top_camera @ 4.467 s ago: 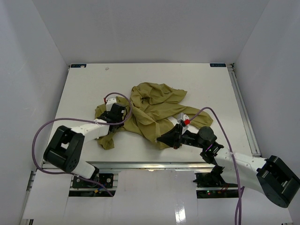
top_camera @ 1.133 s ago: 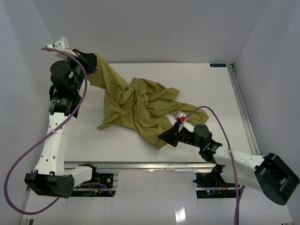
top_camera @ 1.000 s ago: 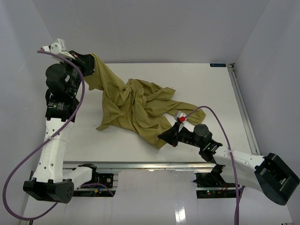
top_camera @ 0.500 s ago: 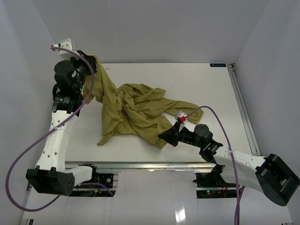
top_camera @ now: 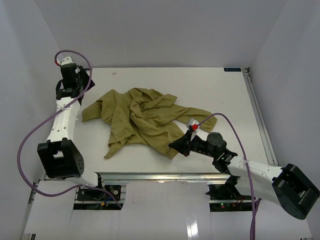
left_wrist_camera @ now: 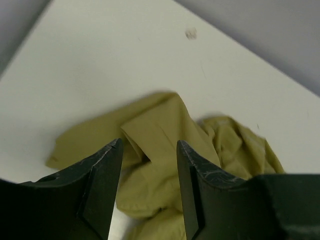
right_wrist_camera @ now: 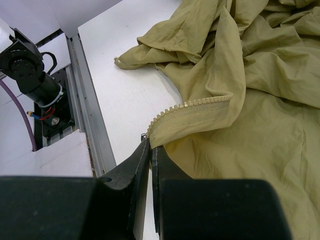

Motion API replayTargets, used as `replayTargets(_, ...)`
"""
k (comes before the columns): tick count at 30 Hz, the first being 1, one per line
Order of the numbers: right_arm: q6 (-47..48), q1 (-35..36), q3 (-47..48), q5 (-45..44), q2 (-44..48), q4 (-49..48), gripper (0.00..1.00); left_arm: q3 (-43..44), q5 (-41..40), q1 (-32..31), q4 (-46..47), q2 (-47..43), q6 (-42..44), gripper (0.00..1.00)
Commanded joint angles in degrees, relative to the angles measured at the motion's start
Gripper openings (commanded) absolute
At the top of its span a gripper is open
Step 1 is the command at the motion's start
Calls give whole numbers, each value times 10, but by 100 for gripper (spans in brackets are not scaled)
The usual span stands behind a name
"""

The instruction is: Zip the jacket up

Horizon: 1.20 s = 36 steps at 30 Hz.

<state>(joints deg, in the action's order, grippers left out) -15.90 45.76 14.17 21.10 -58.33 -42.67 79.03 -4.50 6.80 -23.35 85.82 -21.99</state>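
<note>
The olive jacket (top_camera: 142, 117) lies crumpled in the middle of the white table, one sleeve reaching left. My right gripper (top_camera: 172, 146) is shut on the jacket's front corner near the table's near edge. In the right wrist view the jaws pinch the end of the zipper tape (right_wrist_camera: 192, 114) of the jacket (right_wrist_camera: 260, 75). My left gripper (top_camera: 79, 86) is open and empty, raised over the far left of the table. In the left wrist view its fingers (left_wrist_camera: 102, 185) frame the jacket's sleeve (left_wrist_camera: 160, 150) below, without touching it.
The table's left edge (top_camera: 62, 115) and a metal rail (right_wrist_camera: 85, 125) at the near edge lie close to the grippers. Grey walls enclose the table on three sides. A small speck (left_wrist_camera: 190, 34) marks the far table surface.
The left gripper held the jacket's sleeve high at the far left, then let it go. The jacket dropped and now lies spread on the table. The right gripper stayed shut on the corner.
</note>
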Motion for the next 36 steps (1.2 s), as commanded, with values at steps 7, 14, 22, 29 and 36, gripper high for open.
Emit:
replayTargets(7,-5,-1,15,15,12,-20,8,-224,115,-223,-21,-138,-5,57)
replayTargets(14,-6,-1,12,18,30,-13,8,-256,42,-304,-43,-79,-15,58)
replayTargets(22,-3,-2,1,8,52,-12,8,-270,-61,-306,-44,-20,-43,53)
replayTargets(29,-5,-2,-2,10,60,-11,8,-251,-102,-305,-76,-3,-46,6)
replayTargets(36,-7,-3,-5,9,68,-10,8,-240,-156,-299,-112,-58,-65,0)
